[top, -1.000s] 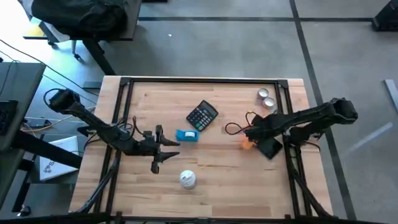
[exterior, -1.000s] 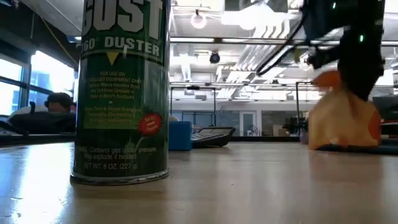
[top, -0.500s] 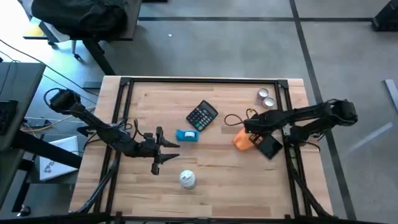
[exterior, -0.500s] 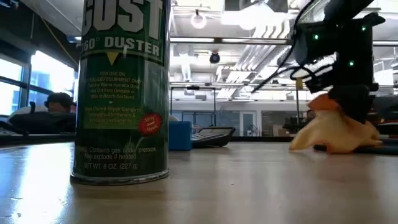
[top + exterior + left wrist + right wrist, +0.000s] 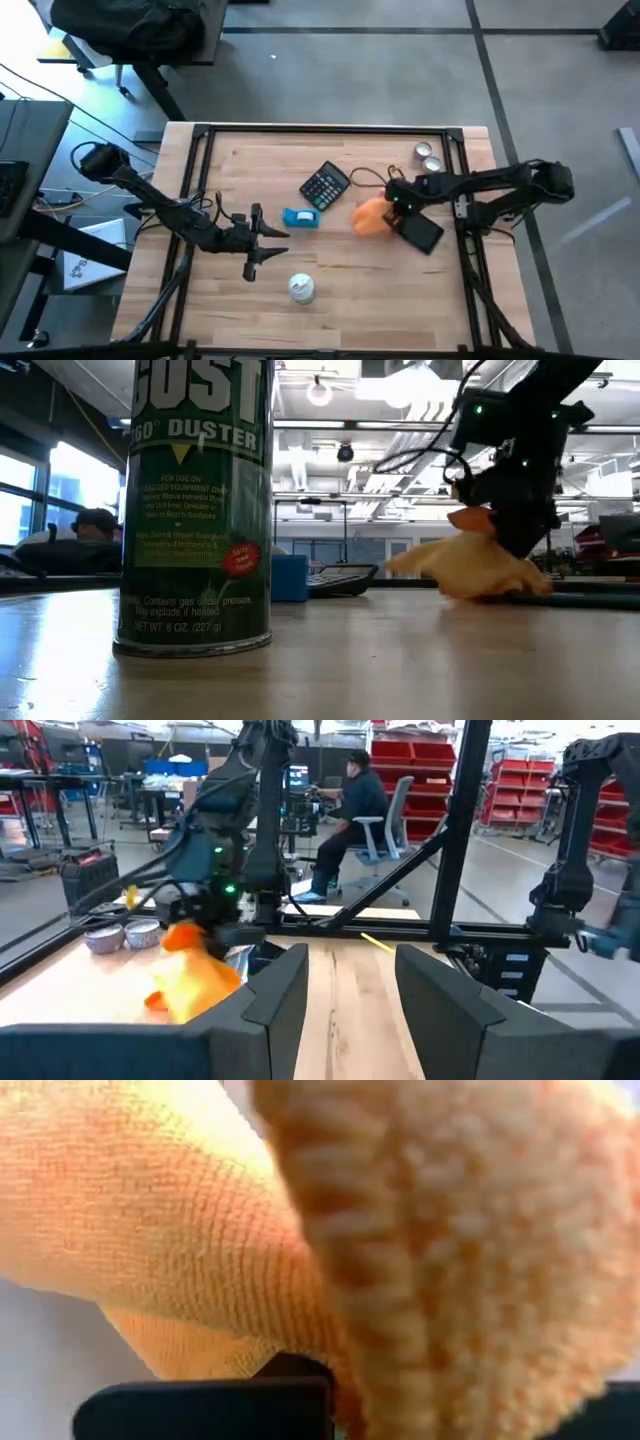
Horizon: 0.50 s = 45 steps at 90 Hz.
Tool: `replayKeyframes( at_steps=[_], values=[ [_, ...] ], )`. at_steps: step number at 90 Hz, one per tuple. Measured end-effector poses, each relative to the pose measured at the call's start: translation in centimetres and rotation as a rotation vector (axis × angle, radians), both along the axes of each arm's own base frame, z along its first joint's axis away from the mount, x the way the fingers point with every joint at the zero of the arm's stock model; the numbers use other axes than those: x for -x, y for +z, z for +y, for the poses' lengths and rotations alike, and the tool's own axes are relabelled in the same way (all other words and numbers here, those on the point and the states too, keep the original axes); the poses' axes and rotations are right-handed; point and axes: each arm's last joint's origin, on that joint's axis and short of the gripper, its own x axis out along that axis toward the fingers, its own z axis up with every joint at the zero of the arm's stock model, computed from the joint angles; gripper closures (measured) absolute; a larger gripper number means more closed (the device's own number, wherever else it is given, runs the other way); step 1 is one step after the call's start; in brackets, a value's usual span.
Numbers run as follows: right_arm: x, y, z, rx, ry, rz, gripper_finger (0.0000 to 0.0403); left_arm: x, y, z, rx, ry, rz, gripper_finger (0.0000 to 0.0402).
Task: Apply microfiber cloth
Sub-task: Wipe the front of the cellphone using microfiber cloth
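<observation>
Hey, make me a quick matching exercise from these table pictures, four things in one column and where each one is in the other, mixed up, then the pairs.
1. microfiber cloth
2. calculator
3. duster can
4. two small tins

A. far right corner of the table
B. near edge, standing upright
C. held by the right gripper
D. just behind the blue box

Pairs: 1-C, 2-D, 3-B, 4-A

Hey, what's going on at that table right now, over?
Right gripper shut on the orange cloth, trailing it on the table beside the calculator. Left gripper open, idle near the blue box. Nothing blocking.
</observation>
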Motion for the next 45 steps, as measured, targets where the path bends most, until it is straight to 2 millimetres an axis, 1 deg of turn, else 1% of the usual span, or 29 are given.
replayKeyframes(
  at_steps=[9,17,25,34,40,45],
  values=[
    [1.3,-0.1,-0.9,0.009,-0.06,0.12,0.0403,0.0,0.0,0.0,0.008,0.0,0.0,0.0268],
    [2.4,-0.2,-0.9,-0.028,-0.093,0.213,0.0403,0.0,0.0,0.0,0.008,0.0,0.001,0.0268],
    [3.0,-0.1,-0.1,-0.093,-0.075,0.278,0.0403,0.0,0.0,0.0,0.008,0.0,0.001,0.0268],
    [3.2,-0.1,1.0,-0.154,-0.05,0.309,0.0403,0.0,0.0,0.0,0.007,0.0,0.002,0.0268],
    [2.9,-0.1,1.9,-0.175,-0.031,0.292,0.0403,0.0,0.0,0.0,0.007,0.0,0.002,0.0268],
    [2.3,-0.1,2.5,-0.182,0.0,0.228,0.0403,0.0,0.0,0.0,0.007,0.0,0.002,0.0268]
  ],
)
